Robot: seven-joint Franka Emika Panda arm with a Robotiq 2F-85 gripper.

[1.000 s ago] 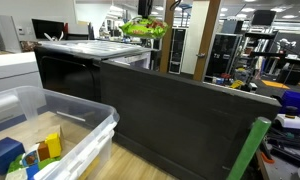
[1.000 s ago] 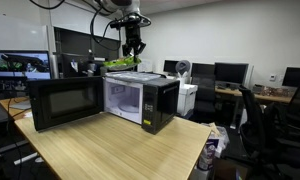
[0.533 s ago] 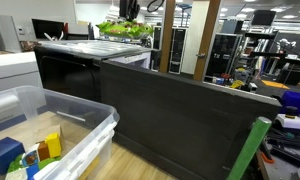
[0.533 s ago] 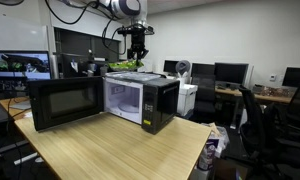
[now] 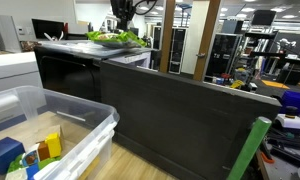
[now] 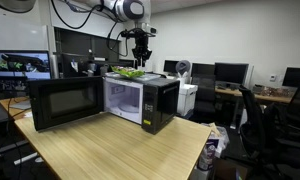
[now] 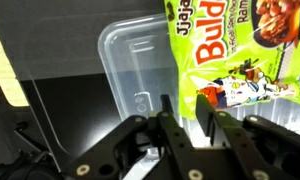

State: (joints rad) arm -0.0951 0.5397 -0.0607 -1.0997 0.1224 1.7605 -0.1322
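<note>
Ramen packet [image 7: 240,60], a glossy green plastic pouch printed with bold lettering and a picture of noodles, fills the upper right of the wrist view. The gripper [image 7: 186,108] has its near edge between two slim black fingers [image 7: 166,118], loosening on the thin film. Just beyond and beneath the packet lies a clear plastic container [image 7: 130,70], rectangular with rounded corners, resting on the dark, flat top of the microwave [image 7: 60,120].

In an exterior view the packet [image 6: 125,72] lies on the container atop the microwave [image 6: 140,100], a boxy black oven whose door [image 6: 65,103] stands swung open.

Judged from this, the step in hand is setting the packet on the oven's top. What that calls for next is fully parted fingers, then a move up and away.

Farther off, dark monitors [image 6: 230,72] line the office desks.
</note>
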